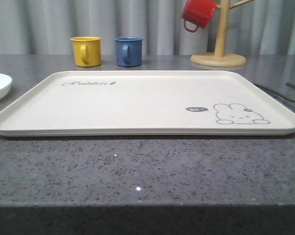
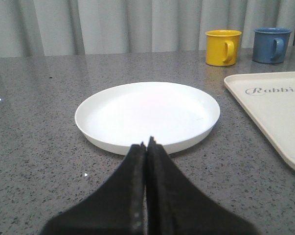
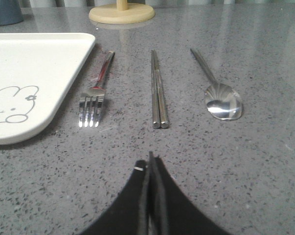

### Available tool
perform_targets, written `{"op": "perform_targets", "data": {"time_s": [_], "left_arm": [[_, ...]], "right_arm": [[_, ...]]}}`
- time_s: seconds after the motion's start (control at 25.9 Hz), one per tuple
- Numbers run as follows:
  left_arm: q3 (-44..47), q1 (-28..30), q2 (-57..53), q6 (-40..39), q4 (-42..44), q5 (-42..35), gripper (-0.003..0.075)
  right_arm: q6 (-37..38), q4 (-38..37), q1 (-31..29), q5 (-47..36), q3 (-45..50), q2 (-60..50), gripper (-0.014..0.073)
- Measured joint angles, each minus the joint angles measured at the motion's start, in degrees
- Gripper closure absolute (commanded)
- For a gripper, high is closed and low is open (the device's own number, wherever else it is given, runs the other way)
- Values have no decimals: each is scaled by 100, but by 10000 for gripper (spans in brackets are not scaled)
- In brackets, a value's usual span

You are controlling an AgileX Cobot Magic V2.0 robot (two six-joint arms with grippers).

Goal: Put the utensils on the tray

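Your large cream rectangular tray (image 1: 137, 103) is lying bare on the grey speckled counter (image 1: 147, 171). Your left gripper (image 2: 147, 147) is sitting pressed closed, holding nothing, just short of the round white plate (image 2: 147, 115) left of the tray. Your right gripper (image 3: 151, 161) is likewise closed, apparently empty, facing the steel fork (image 3: 94, 100), steel chopsticks (image 3: 158, 90) and steel spoon (image 3: 220, 98) lying side by side right of the tray.

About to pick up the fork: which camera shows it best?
The right wrist view: the fork lies whole on the counter between tray and chopsticks. The front view catches just thin steel handles by the tray's right edge.
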Motion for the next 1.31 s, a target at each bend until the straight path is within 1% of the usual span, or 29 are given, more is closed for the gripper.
{"op": "perform_targets", "data": {"time_s": [1.01,1.31], "left_arm": [[0,0,0,0,0,-9,738],[0,0,0,0,0,-376,738]], "right_arm": [[0,0,0,-97,0,0,661],[0,0,7,-312,0,0,661]]}}
